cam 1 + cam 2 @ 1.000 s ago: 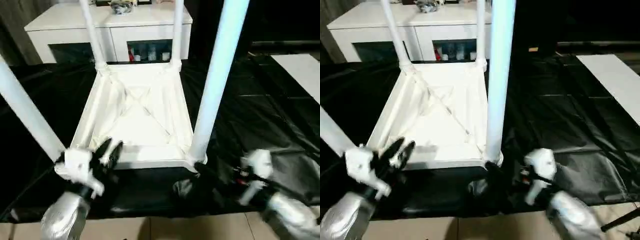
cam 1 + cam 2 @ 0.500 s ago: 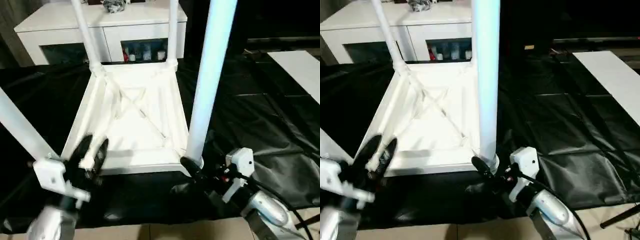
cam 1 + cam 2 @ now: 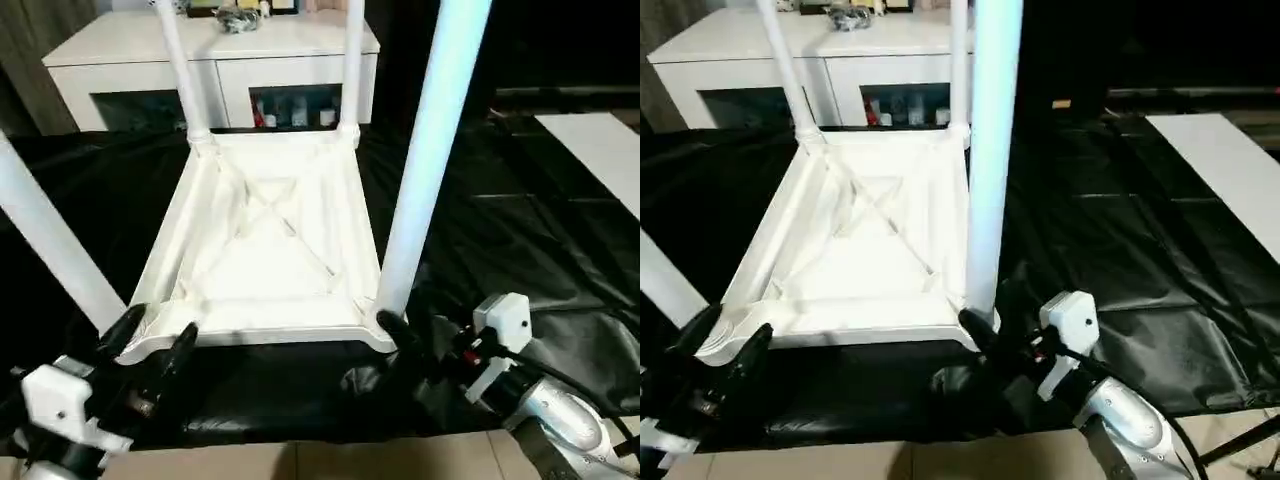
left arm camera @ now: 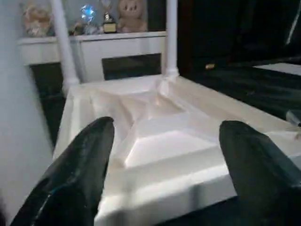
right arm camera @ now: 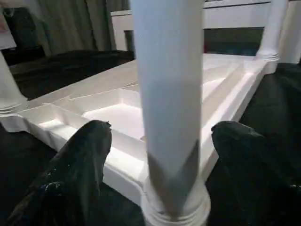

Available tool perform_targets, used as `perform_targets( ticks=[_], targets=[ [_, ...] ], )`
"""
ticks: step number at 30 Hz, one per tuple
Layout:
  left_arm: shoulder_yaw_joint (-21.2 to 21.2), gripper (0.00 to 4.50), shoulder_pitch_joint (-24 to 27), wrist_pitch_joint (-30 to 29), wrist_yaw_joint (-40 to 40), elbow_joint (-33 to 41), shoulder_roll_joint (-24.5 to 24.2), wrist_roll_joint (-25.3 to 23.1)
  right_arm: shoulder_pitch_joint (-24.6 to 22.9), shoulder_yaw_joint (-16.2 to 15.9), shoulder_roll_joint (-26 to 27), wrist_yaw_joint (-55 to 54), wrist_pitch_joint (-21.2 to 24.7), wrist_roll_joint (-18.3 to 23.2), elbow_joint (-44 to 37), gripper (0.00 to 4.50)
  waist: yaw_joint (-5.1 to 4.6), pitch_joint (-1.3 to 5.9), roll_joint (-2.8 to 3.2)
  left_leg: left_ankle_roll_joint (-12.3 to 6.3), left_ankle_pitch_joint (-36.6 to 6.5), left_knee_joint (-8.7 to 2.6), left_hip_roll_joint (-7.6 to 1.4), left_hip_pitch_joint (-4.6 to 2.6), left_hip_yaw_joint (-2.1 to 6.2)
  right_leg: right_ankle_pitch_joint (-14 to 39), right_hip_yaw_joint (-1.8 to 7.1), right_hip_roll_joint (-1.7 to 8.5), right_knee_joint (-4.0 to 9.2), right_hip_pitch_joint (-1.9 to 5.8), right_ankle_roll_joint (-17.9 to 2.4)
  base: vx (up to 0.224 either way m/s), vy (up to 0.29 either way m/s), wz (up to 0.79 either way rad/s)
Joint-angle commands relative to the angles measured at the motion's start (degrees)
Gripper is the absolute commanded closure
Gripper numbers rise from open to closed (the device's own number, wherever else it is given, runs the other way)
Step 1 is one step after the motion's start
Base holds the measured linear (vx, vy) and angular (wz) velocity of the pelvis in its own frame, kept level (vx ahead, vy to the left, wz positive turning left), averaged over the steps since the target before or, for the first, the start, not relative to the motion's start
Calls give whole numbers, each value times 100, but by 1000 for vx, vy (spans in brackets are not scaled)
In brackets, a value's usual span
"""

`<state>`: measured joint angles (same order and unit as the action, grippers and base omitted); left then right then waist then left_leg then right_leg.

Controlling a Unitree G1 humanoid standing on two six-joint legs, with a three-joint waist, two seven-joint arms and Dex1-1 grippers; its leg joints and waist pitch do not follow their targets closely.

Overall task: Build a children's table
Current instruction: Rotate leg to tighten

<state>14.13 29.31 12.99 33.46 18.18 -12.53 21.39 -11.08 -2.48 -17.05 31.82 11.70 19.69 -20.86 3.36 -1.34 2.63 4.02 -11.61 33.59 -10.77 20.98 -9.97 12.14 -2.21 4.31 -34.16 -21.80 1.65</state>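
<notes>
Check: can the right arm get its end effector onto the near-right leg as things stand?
Probably yes. The right end effector is open, its fingers either side of the near-right leg just above the socket, nothing between them.

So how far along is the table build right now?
Mostly done: the upside-down tabletop has four legs standing in its corner sockets. The right gripper brackets the near right leg, open; the left gripper hangs open by the near left corner. Left: flipping it upright.
</notes>
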Motion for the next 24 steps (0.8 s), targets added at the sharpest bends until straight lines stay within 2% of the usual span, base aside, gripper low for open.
perform_targets(
  ticks=[1,3,5,8,12,13,14,15,16,17,18,20,21,22,23,24],
  targets=[
    [311,54,100,74,80,-13,-22,297,93,160,-71,63,-18,57,133,68,17,126,-28,27,-2190,-520,-223,-33,117,1829,232,273,505,71,-455,0,0,0],
    [435,30,146,107,70,15,-2,396,97,186,-89,76,-21,67,157,68,18,120,-21,24,-2195,-528,-225,-25,118,1765,232,271,502,70,-494,0,0,0],
    [574,24,189,44,-2,88,-14,552,57,188,-142,106,-20,106,141,68,25,133,-61,-4,-2175,-520,-229,-25,115,1645,228,266,489,85,-484,0,0,0],
    [761,9,163,8,-195,139,-66,714,20,138,-225,236,18,184,79,68,45,137,-50,-28,-2111,-516,-231,-24,115,1495,225,263,475,92,-509,0,0,0],
    [883,9,-28,-247,-381,312,-181,835,-47,82,-362,575,232,453,-104,68,74,139,-57,-56,-2101,-509,-232,-38,116,1376,218,246,460,104,-532,0,0,0],
    [861,9,-98,-340,-408,354,-228,817,-57,67,-395,627,259,489,-130,68,80,141,-42,-47,-2085,-509,-232,-37,118,1369,218,252,456,105,-535,0,0,0],
    [844,9,-251,-473,-468,339,-296,789,-72,56,-443,699,259,515,-153,68,76,137,-43,-32,-2109,-512,-229,-34,114,1405,218,249,455,102,-522,0,0,0],
    [837,9,-350,-556,-508,304,-339,764,-81,55,-468,736,249,526,-160,68,91,142,-43,0,-2136,-504,-227,-62,115,1485,217,249,463,89,-505,0,0,0],
    [834,9,-467,-616,-556,228,-386,736,-86,53,-498,776,233,527,-160,68,88,139,-52,0,-2115,-506,-221,-49,115,1486,219,252,464,98,-503,0,0,0],
    [844,9,-705,-728,-637,53,-481,723,-86,40,-571,848,174,483,-152,68,95,150,62,56,-2114,-509,-218,-57,128,1447,213,253,448,98,-507,0,0,0],
    [844,9,-705,-728,-637,53,-481,723,-86,40,-571,848,174,483,-152,68,95,145,6,56,-2116,-500,-209,-67,121,1408,212,238,458,94,-493,0,0,0],
    [831,9,-979,-950,-675,-124,-629,812,-93,75,-664,939,153,493,-176,68,98,160,18,59,-2064,-495,-204,-57,122,1332,206,242,452,114,-509,0,0,0],
    [816,9,-1058,-1061,-669,-155,-692,851,-99,98,-689,968,173,537,-209,68,109,165,56,54,-2052,-488,-201,-64,126,1330,208,254,444,107,-556,0,0,0],
    [810,9,-1088,-1101,-667,-167,-714,865,-101,106,-698,978,180,553,-221,68,102,161,38,48,-2072,-487,-199,-56,117,1373,207,252,448,110,-566,0,0,0],
    [773,9,-1330,-1395,-614,-255,-868,994,-158,112,-780,1087,272,701,-385,68,118,169,78,47,-2103,-485,-200,-71,124,1450,206,257,447,104,-584,0,0,0],
    [766,9,-1405,-1459,-615,-288,-902,1002,-174,102,-800,1118,292,734,-434,68,158,167,86,41,-2169,-469,-198,-107,118,1558,213,247,456,73,-583,0,0,0]
  ],
)
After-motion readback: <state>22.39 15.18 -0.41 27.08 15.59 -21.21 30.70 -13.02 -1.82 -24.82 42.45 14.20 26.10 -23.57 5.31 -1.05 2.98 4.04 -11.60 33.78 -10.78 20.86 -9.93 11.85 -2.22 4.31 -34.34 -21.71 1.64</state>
